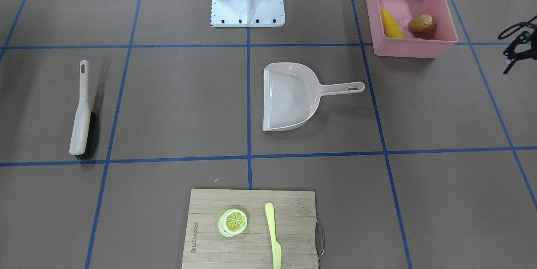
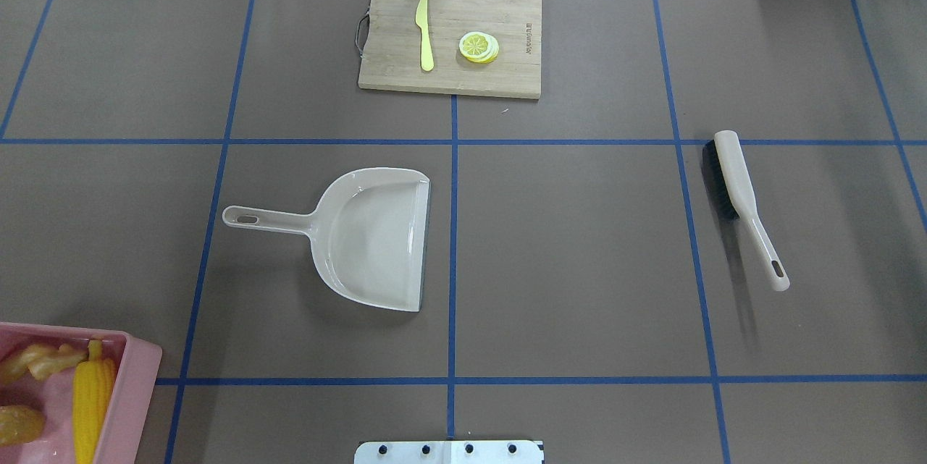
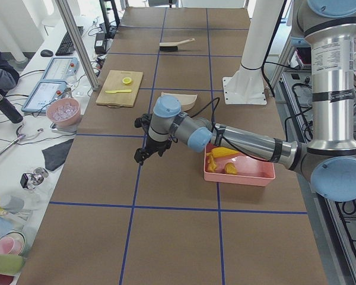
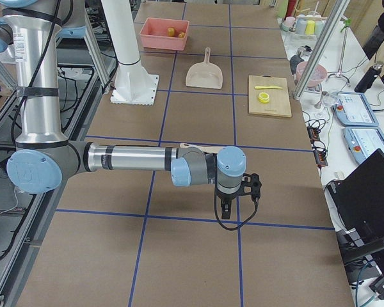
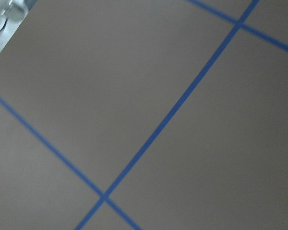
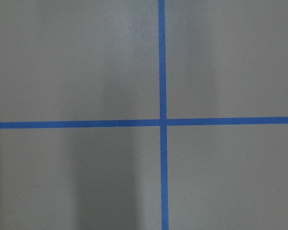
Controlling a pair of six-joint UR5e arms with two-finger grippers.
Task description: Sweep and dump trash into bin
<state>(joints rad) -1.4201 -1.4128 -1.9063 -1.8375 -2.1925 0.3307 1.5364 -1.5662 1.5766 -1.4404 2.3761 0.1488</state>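
Note:
The pink bin point(image 1: 413, 47) stands at the table's near-left corner and also shows in the overhead view point(image 2: 136, 384). Inside it lie the yellow corn cob point(image 1: 391, 23), the brown-orange potato point(image 1: 422, 24) and the tan ginger root point(image 2: 40, 360). My left gripper point(image 3: 142, 155) hangs low over bare table beyond the bin, away from it; only part of it shows at the front view's edge point(image 1: 515, 53), and it is open. My right gripper point(image 4: 225, 210) hangs over bare table at the far right; I cannot tell its state. Both wrist views show mostly brown table and blue tape.
The beige dustpan point(image 2: 376, 239) lies empty mid-table, handle toward the bin side. The brush point(image 2: 742, 200) lies on the right. A wooden cutting board point(image 2: 507, 73) at the far edge holds a lemon slice point(image 2: 479, 46) and a pale yellow knife point(image 2: 424, 33).

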